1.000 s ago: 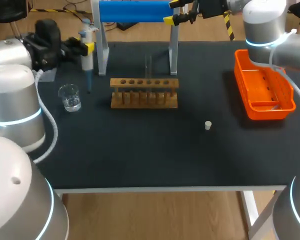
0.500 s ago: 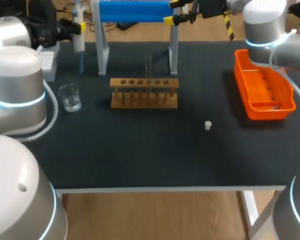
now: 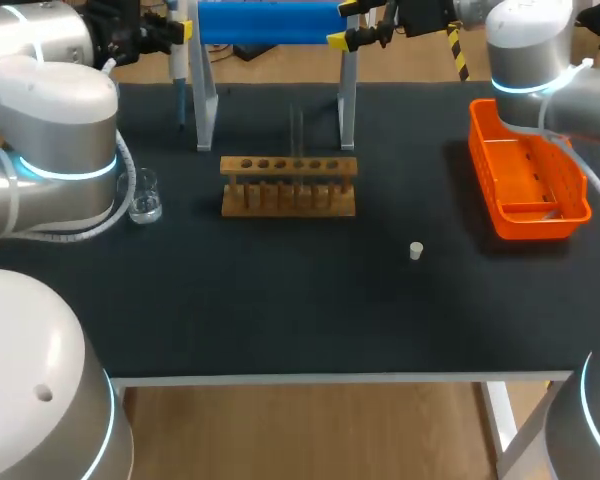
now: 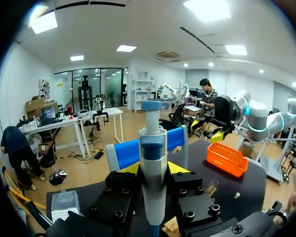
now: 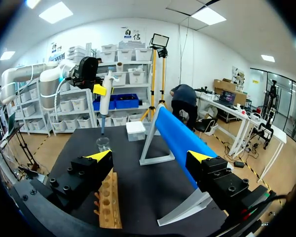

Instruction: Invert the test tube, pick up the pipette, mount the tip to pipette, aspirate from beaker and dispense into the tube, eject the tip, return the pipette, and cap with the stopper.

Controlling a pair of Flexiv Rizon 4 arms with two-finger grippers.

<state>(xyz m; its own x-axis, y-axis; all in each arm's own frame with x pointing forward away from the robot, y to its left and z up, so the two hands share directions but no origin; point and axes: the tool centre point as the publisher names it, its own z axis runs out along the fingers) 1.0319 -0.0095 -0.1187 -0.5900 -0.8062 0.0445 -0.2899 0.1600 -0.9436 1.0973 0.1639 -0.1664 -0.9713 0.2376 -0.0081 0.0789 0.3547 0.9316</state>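
Pipette (image 4: 153, 148), slim white-and-blue plastic barrel, sits clamped upright in left pincer (image 4: 153, 170); right pincer (image 5: 149, 157) gapes empty.

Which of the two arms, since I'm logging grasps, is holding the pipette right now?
The left gripper: its jaws are shut on the pipette, held upright. The right gripper has open jaws, gripping nothing.

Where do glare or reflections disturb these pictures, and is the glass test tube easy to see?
Head view: the test tube is faint against the dark table, and the beaker shows small glints. Left wrist view: a ceiling lamp glares, yet the pipette in the left gripper is evenly lit. Right wrist view: a second lamp glares; the blue bar is evenly lit.
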